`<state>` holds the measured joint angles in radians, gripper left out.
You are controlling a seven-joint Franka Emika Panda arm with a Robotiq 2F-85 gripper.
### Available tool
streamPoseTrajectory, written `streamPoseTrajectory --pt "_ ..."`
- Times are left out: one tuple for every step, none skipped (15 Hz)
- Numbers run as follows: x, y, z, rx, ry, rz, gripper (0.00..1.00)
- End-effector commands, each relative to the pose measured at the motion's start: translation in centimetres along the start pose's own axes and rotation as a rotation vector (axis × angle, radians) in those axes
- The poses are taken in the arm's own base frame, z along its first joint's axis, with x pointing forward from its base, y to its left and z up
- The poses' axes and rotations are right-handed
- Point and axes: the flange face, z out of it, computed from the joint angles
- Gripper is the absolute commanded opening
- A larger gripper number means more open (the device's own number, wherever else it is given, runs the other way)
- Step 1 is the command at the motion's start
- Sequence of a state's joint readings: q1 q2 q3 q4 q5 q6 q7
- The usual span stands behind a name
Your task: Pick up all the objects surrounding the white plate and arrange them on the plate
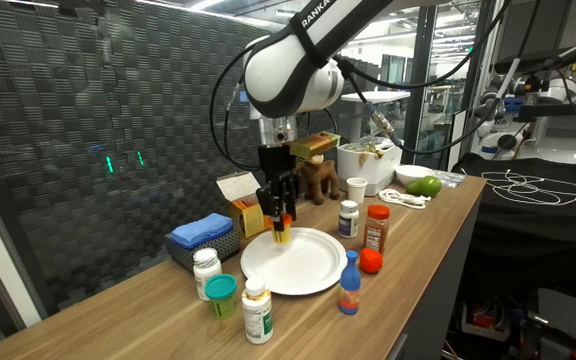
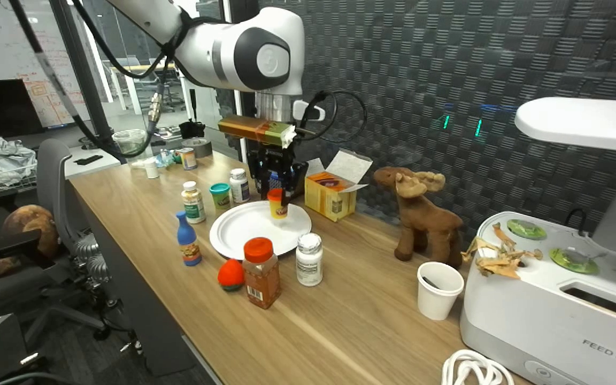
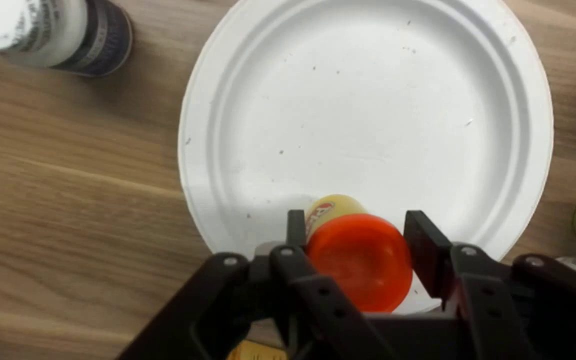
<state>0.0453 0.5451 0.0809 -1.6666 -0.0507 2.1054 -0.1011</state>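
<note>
A black gripper (image 1: 283, 222) pinches a red-lidded yellow tub (image 1: 282, 236) over the upper left of a white plate (image 1: 298, 272) at the centre of an exterior view; whether tub and plate touch cannot be told. On the wood-grain surface (image 1: 133, 330), a white bottle (image 1: 206, 276), a teal-lidded tub (image 1: 221, 297) and a green-labelled bottle (image 1: 257, 316) stand lower left of centre, with a blue bottle (image 1: 350, 285) at lower centre. To the right of the plate are a red round object (image 1: 371, 260), a red-capped shaker (image 1: 377, 231) and a dark-labelled bottle (image 1: 348, 221); a yellow carton (image 1: 252, 220), flap raised, stands at the plate's upper left.

In an exterior view, a brown toy moose (image 2: 420, 219) stands right of centre, a white cup (image 2: 436, 299) lower in the frame, and a white appliance (image 2: 532, 315) lettered "FEED ME!" occupies the right edge. The red-lidded yellow tub appears near mid-frame, lid uppermost, against the right half of the white plate.

In the wrist view, the gripper juts up from the bottom edge, its fingers (image 3: 428, 255) pressed to either side of the red lid at lower centre — the white plate, dotted with dark specks, fills the middle, and the dark-labelled bottle stands at upper left.
</note>
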Motion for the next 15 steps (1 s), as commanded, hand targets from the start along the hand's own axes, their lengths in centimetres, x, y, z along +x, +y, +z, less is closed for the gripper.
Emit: streamPoseTrajectory --pt "-0.3 -0.4 0.8 0.005 -0.015 -0.019 0.27" --pt "-0.2 -0.3 1.0 0.009 -0.012 -0.011 0.27" --pt "-0.1 -0.2 1.1 0.009 -0.010 -0.005 0.27" --pt "0.1 0.0 1.2 0.014 -0.007 0.001 0.27" --pt "0.1 0.1 1.3 0.016 -0.006 0.005 0.27" --pt "0.2 0.3 1.3 0.018 -0.002 0.009 0.27" --pt "0.2 0.5 1.3 0.019 0.001 0.014 0.27" --pt "0.3 0.6 1.3 0.023 0.006 0.017 0.27" --pt "0.4 0.7 1.3 0.025 0.011 0.019 0.27" --pt "0.5 0.8 1.3 0.025 0.016 0.021 0.27" --pt "0.6 0.8 1.3 0.026 0.020 0.020 0.27" --pt "0.7 0.8 1.4 0.028 0.021 0.020 0.27" --pt "0.8 0.7 1.5 0.026 0.024 0.017 0.27" --pt "0.8 0.6 1.7 0.025 0.024 0.013 0.27" --pt "0.9 0.6 1.9 0.020 0.024 0.009 0.27"
